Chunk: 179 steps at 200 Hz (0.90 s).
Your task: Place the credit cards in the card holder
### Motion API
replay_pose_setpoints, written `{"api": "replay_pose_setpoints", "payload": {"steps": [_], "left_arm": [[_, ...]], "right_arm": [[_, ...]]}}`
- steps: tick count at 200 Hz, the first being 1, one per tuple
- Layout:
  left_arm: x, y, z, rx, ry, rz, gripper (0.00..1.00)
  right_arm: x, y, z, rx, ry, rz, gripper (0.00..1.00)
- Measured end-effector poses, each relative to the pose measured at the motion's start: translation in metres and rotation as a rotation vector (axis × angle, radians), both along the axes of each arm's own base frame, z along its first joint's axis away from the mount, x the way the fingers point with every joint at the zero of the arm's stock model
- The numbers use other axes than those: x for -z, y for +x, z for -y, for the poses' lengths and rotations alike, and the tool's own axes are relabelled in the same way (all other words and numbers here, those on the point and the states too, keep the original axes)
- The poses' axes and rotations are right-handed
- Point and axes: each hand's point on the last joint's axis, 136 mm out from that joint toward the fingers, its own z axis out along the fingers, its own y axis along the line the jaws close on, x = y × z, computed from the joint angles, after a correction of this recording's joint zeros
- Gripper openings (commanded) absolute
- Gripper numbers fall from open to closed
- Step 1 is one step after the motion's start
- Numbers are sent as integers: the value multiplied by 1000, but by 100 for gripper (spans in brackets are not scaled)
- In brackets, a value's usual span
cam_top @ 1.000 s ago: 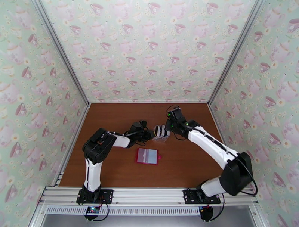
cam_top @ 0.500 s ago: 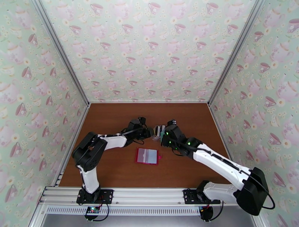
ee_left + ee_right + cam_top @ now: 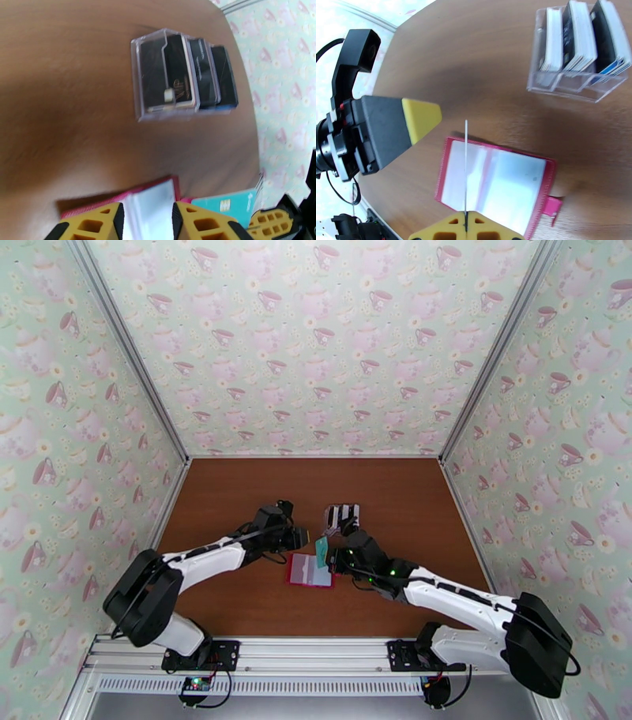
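**Teal card is out of the rack and hanging over the wallet**

A second ago both arms were up at the clear rack (image 3: 341, 518) on the far part of the desk (image 3: 229, 493). Now the right arm has swung back toward the near side. The right pincer (image 3: 332, 559) is clenched on a teal card (image 3: 321, 549) and holds it on edge just above the wallet (image 3: 310, 571).

The left arm has pulled back too. The left pincer (image 3: 299, 538) sits just beside the wallet's far left corner, jaws parted, nothing in them. From its own camera you can see the wallet's inside in the gap between its fingers (image 3: 93, 223). I can't tell if they're actually touching it.

My read is that the pick is done and the fiddly bit is next. The card isn't in a pocket yet, and the left pincer looks placed to pin the wallet down while the card slides in.

The wallet lies open flat in the middle of the desk, with a red rim, a pale grey-blue inside and the snap tab poking out on the right. In the right wrist view the card is just a thin line over its left half. The other cards (image 3: 578, 35), white, black and a bit of blue, are standing in the rack's slots.
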Motion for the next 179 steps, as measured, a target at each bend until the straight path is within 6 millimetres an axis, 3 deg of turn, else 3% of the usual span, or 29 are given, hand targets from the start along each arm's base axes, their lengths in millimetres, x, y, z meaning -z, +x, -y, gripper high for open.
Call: {"api": "replay_pose_setpoints", "payload": {"steps": [29, 100, 179], "left_arm": [[6, -14, -10, 11, 38, -15, 38], [48, -44, -31, 37, 146, -97, 35], [66, -44, -34, 58, 194, -107, 31]], "right_arm": [[6, -5, -13, -25, 75, -1, 0], [52, -20, -22, -17, 156, -65, 0], [51, -20, -17, 20, 228, -50, 0]]}}
